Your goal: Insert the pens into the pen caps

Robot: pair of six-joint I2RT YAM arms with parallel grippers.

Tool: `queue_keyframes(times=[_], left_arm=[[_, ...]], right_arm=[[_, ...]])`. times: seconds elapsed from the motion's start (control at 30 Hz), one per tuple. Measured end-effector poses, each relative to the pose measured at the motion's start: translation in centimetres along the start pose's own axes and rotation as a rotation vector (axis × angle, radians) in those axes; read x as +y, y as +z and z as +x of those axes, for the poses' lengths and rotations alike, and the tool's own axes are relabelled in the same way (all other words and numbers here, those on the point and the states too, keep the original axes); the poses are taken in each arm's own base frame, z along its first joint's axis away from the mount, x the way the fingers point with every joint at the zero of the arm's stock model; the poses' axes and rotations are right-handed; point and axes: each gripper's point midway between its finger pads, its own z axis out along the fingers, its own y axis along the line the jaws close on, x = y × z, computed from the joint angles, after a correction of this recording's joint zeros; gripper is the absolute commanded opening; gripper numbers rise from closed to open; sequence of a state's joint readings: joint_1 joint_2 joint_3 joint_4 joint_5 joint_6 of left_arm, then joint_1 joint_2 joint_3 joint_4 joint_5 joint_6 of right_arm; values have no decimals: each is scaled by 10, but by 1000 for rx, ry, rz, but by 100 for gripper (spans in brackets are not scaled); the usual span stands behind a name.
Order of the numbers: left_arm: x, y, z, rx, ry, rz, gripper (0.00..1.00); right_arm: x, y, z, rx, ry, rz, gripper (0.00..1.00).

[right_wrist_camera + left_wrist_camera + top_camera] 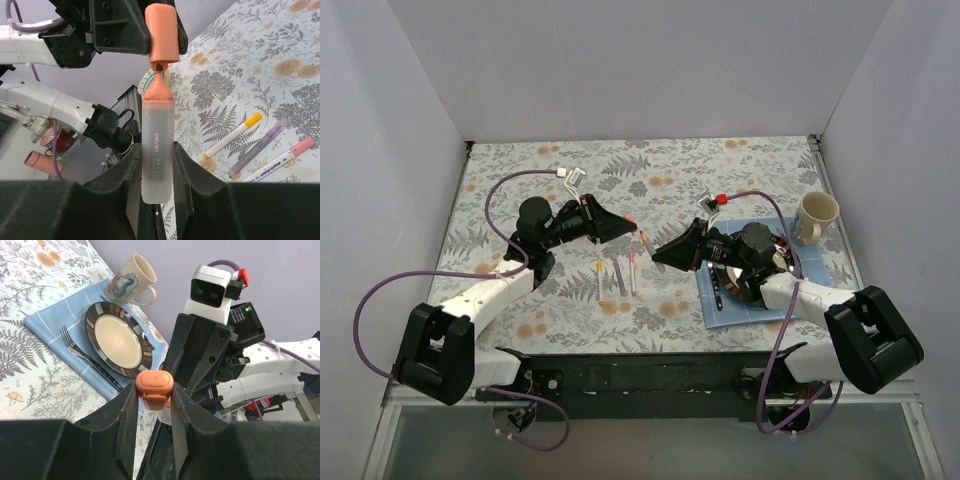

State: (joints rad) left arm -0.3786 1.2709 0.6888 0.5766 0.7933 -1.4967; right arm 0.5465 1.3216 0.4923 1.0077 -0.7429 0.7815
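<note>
My left gripper point(154, 395) is shut on an orange pen cap point(155, 382), whose closed end faces the left wrist camera. My right gripper point(157, 150) is shut on a frosted whitish pen point(157, 125) with an orange nose. Its dark tip sits right at the open mouth of the orange cap point(162, 32). Both grippers meet above the table's middle, left gripper point(628, 228) and right gripper point(660, 255) nose to nose. On the tablecloth lie three capped pens: a yellow-ended one point(232, 135), a purple one point(260, 146) and a pink-ended one point(280, 160).
To the right, a blue cloth point(50, 320) carries a striped plate point(116, 340) and a silver fork point(75, 345). A cream mug point(816, 215) stands at the far right. Grey walls enclose the floral table on three sides.
</note>
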Motion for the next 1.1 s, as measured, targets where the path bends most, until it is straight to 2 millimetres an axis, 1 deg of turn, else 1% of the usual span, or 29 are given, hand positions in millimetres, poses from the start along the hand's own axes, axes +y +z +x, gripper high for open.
queue_keyframes(times=[0.2,0.6,0.73,0.87,1.03,1.1], left_arm=[[-1,0,-2,-4,-1,2,0],[-18,0,-3,13,6,95,0],[-21,0,0,27,11,121,0],[-21,-2,6,45,6,137,0],[-19,-5,14,58,-12,145,7],[-18,-5,16,56,-18,157,13]], right_arm=[[3,0,-2,-4,0,-12,1],[10,2,-2,-2,19,-46,1],[13,3,-1,-3,22,-56,1],[15,3,-2,-6,28,-62,1],[19,4,-2,-6,31,-76,1],[18,5,0,-1,44,-76,1]])
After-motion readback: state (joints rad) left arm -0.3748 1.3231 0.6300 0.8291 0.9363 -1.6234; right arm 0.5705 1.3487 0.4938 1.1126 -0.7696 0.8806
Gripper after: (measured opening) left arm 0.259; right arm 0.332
